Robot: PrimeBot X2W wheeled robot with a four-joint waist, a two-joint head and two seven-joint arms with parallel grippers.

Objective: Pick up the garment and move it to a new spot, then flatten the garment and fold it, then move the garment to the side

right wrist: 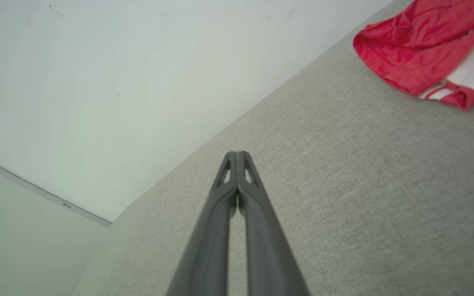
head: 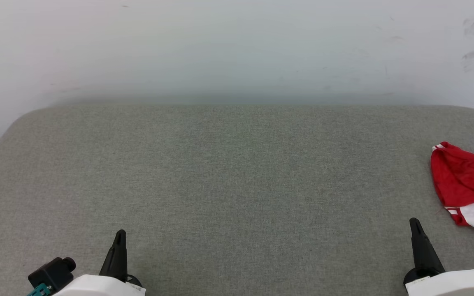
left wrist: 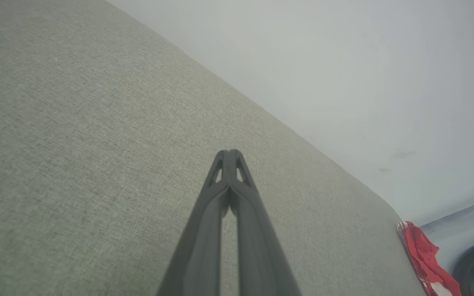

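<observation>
Head view: your left pincer (head: 119, 235) sits low, fingers pressed together and empty. Your right pincer (head: 414, 224) is likewise clenched on nothing. The garment (head: 463, 176) lies crumpled on the grey table (head: 237, 172), ahead of the right pincer and off to its right, not touching it.

Left wrist view: you see the left pincer (left wrist: 229, 153) with tips touching over bare table, the garment (left wrist: 424, 253) well off to its right.

Right wrist view: the right pincer (right wrist: 237, 154) is closed tip to tip, and the garment (right wrist: 410, 45) lies ahead and right, red with a white patch.
</observation>
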